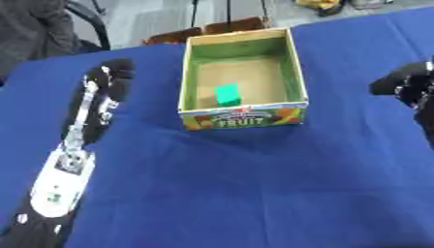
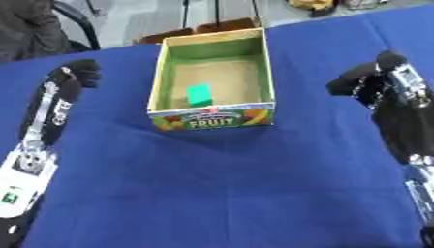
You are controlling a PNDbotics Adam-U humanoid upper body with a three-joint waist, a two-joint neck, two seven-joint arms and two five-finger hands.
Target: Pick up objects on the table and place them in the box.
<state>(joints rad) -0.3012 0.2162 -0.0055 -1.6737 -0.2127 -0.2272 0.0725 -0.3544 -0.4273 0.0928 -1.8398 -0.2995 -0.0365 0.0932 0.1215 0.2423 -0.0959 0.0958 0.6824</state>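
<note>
- The box (image 1: 243,77) sits on the blue worktop (image 1: 237,193), near the far side. It is open at the top, green inside, and has the word FRUIT on its front.
- A small green block (image 1: 227,93) lies on the floor of the box, near the front wall. It is already put away.
- I see nothing else lying on the blue cloth for the robot to pick up.
- The left hand (image 1: 114,73) is out to the left of the box, well apart from it. Its fingers are mostly open, and they hold nothing.
- The right hand (image 2: 373,82) is out to the right of the box, also apart from it. Its fingers are open and they hold nothing too.
- I think the putting-in step is done for this block, and both hands are back off to the sides.
- Next, I guess, the robot has to find another thing to grab. If one is put on the cloth, the nearer hand must reach to it and close around it before going to the box.
</note>
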